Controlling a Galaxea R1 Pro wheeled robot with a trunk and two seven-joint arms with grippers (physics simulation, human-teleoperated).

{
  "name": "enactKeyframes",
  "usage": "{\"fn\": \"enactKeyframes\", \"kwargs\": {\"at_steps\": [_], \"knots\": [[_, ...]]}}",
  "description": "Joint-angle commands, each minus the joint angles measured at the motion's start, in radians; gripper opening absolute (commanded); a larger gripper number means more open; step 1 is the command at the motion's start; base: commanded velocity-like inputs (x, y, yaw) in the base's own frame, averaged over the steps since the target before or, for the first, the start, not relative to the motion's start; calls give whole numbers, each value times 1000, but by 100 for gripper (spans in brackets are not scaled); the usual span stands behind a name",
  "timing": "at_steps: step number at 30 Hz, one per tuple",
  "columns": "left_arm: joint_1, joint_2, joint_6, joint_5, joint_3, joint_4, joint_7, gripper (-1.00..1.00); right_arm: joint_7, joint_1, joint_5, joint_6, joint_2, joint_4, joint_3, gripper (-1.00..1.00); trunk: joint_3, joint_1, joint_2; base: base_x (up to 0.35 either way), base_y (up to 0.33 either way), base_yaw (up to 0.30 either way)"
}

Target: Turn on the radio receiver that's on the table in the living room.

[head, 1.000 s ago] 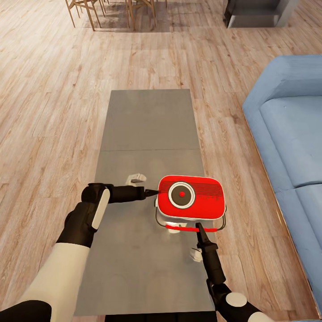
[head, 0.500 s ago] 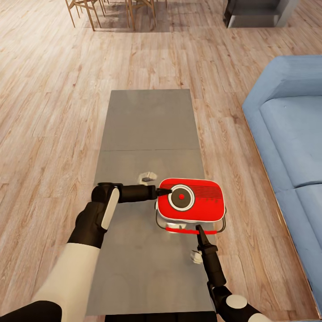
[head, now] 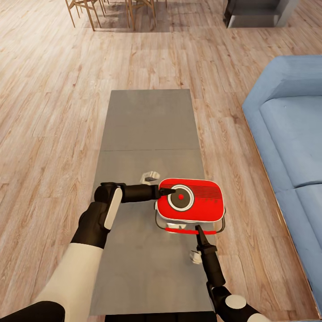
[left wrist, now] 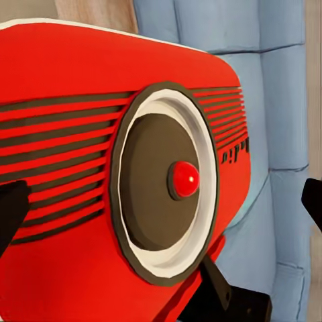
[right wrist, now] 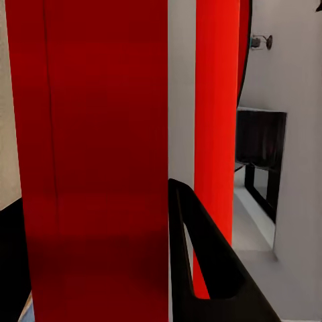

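**Both grippers at the radio**

Your left gripper (head: 164, 191), jaws spread, meets the radio receiver (head: 190, 201) near its dial (left wrist: 168, 180). Your right gripper (head: 198, 230) holds it by the handle. The radio is held above the grey counter (head: 147, 120), blue sofa (head: 290, 134) beside.

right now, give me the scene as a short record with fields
place: living room, wood plank floor
table: long, grey, one seam across
radio: red, held above the table's near half, dial face up
left pincer: tip over the radio's left end, next to the dial
right pincer: at the radio's near edge
sofa: blue, right of the table
grip: right pincer holds the radio's handle; cannot tell for the left
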Motion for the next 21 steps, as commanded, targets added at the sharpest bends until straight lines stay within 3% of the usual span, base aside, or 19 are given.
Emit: {"fn": "enactKeyframes", "kwargs": {"at_steps": [1,2,8,16,18,21], "knots": [[0,0,0,2,-1,0,0,100,-1,0,1,-1,0,-1,1,-100,0,0,0,0,0,0],[0,0,0,5,-2,0,0,-100,-1,0,1,0,1,-1,0,-100,0,0,0,0,0,0],[0,0,1,35,-5,-1,0,-100,-1,0,0,0,8,-1,0,-100,0,0,0,0,0,0],[0,0,1,38,-6,-16,0,-100,2,0,-1,16,8,-1,0,-100,0,0,0,0,0,0],[0,0,2,38,-14,-21,0,-100,4,0,-1,23,8,-1,0,-100,0,0,0,0,0,0],[0,0,3,42,-55,-25,1,-100,7,0,-1,28,9,-1,0,-100,0,0,0,0,0,0]]}}
